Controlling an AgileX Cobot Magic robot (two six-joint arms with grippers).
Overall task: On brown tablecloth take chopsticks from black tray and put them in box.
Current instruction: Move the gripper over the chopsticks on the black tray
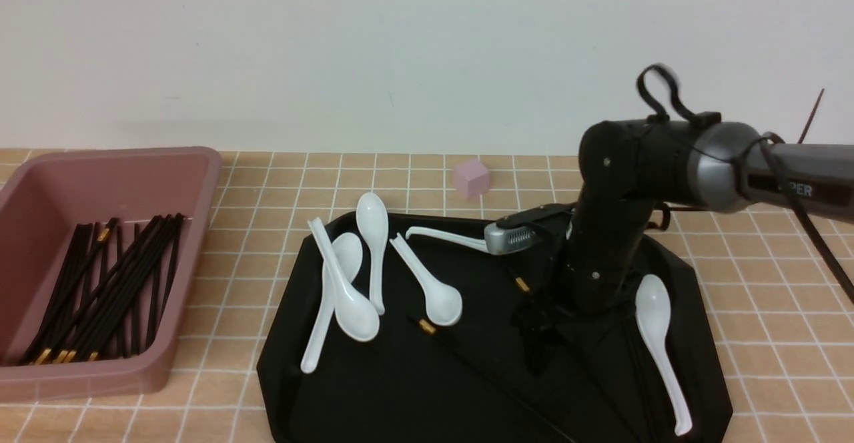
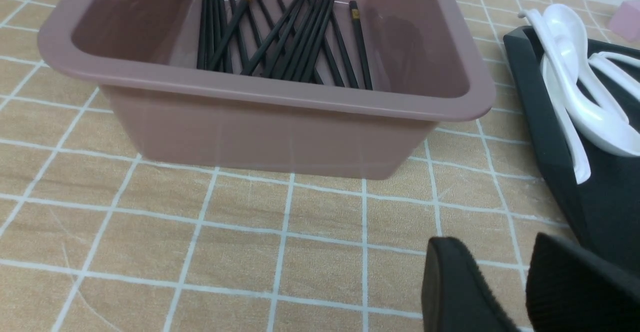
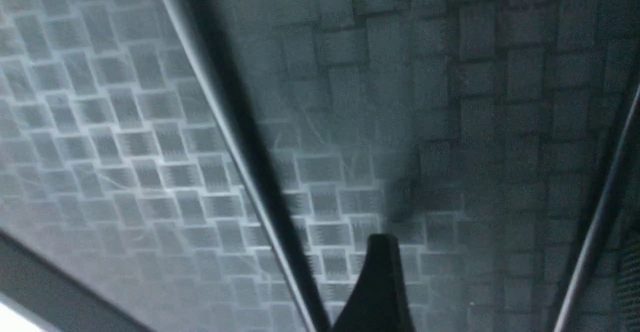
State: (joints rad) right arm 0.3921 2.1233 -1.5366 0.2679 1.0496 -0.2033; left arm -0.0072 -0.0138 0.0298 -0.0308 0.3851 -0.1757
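The black tray (image 1: 373, 389) lies on the brown tablecloth (image 1: 767, 276). Two loose chopsticks (image 1: 427, 327) show on it by their gold bands, the other near my right arm (image 1: 522, 285). The pink box (image 1: 107, 183) at the left holds several chopsticks (image 1: 100, 289), as the left wrist view (image 2: 280, 47) also shows. My right gripper (image 1: 538, 336) is down at the tray floor (image 3: 450, 97), open. One chopstick (image 3: 595, 222) lies between its fingers (image 3: 378, 282), another (image 3: 250, 162) outside them. My left gripper (image 2: 505, 292) is open and empty above the cloth, beside the box (image 2: 280, 122).
Several white soup spoons (image 1: 347, 296) lie on the tray's left half, and one (image 1: 657, 336) lies at its right beside my right arm. A small lilac cube (image 1: 471, 177) stands on the cloth behind the tray. A wall runs along the back.
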